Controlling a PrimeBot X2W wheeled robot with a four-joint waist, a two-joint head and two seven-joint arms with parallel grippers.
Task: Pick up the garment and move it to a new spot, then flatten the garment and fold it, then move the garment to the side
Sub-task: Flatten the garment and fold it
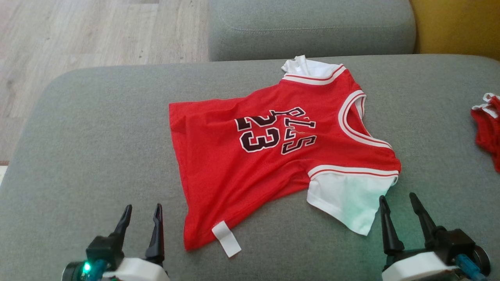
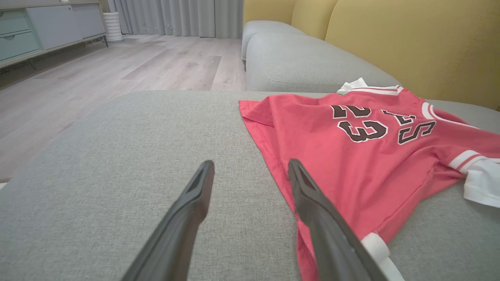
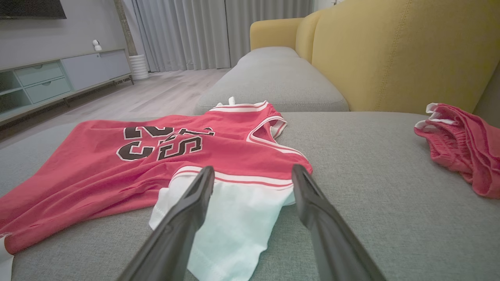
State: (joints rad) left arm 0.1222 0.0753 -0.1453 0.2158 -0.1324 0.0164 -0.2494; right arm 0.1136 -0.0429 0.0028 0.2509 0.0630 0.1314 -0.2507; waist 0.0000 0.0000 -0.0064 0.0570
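From the head view, the garment, a red jersey with a dark 23, lies face up and skewed on the grey seat cushion. Its collar is towards the right and its hem towards the left. The left tool hovers near the hem corner with its fingers a little apart and holds nothing. The right tool sits just beside the near white sleeve, spread just as wide and also empty. A white label sticks out from under the near hem. A second red piece lies bunched at the far right, well apart.

In the left wrist view, the left tool straddles the edge of the hem, one finger over bare cushion and the other over cloth. If it closes here, I judge it could shove the edge into a ridge or catch only the top layer.

In the right wrist view, the right tool brackets the white sleeve. If it pulls on the sleeve alone, the body would probably trail and wrinkle, spoiling any fold. A long drag to the right could run the jersey into the red piece.

The sideboard across the floor has its drawers shut, so their contents cannot be told. The jersey lies in no container.
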